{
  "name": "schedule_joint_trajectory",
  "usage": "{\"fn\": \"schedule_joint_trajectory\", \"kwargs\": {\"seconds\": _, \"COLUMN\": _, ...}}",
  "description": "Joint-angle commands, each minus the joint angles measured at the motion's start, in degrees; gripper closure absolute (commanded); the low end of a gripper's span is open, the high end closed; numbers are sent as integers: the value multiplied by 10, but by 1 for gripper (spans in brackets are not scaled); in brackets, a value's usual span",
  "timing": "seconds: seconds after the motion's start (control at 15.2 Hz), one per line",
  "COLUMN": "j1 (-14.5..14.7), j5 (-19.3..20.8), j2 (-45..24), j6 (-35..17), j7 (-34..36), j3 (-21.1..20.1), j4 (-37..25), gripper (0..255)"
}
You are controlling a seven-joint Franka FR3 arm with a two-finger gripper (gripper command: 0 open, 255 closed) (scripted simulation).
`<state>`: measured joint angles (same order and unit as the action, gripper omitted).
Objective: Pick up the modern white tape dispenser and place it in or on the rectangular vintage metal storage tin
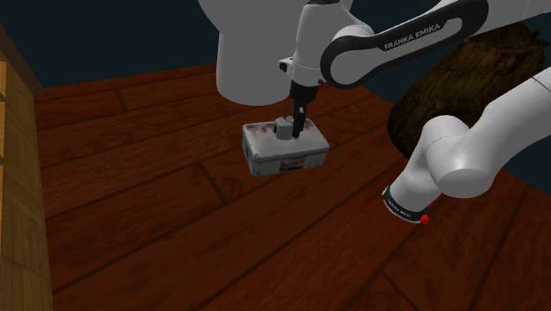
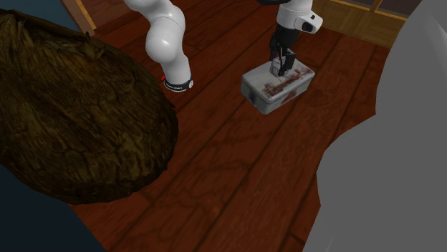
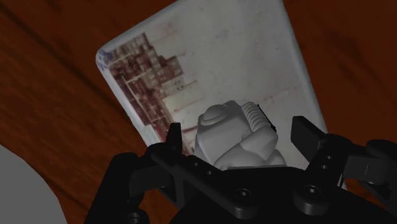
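Rectangular off-white storage tin with worn reddish print [image 1: 287, 159] sits on the dark wooden plank floor [image 1: 159, 238], just above centre of the shoulder view. The small pale grey tape dispenser [image 1: 284, 131] rests on the tin's lid, near its middle. The all-black two-finger gripper [image 1: 297, 122] points straight down over it. In the wrist view the fingers [image 3: 306, 132] flank the dispenser with a slim gap on each side: parted, gripping nothing. Assessment: the dispenser bears on the lid by its own weight, so placement appears complete. A straight lift should clear it undisturbed.
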<state>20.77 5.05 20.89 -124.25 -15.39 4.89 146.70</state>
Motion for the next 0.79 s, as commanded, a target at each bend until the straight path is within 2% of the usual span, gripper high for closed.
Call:
{"fn": "schedule_joint_trajectory", "kwargs": {"seconds": 0.0, "j1": 1, "j5": -1, "j2": 10, "j6": 22, "j7": 0, "j3": -1, "j4": -12, "gripper": 0}}
{"fn": "schedule_joint_trajectory", "kwargs": {"seconds": 0.2, "j1": 2, "j5": -3, "j2": 31, "j6": 81, "j7": -1, "j3": -4, "j4": -50, "gripper": 0}}
{"fn": "schedule_joint_trajectory", "kwargs": {"seconds": 0.73, "j1": 2, "j5": -4, "j2": 31, "j6": 81, "j7": -1, "j3": -4, "j4": -50, "gripper": 0}}
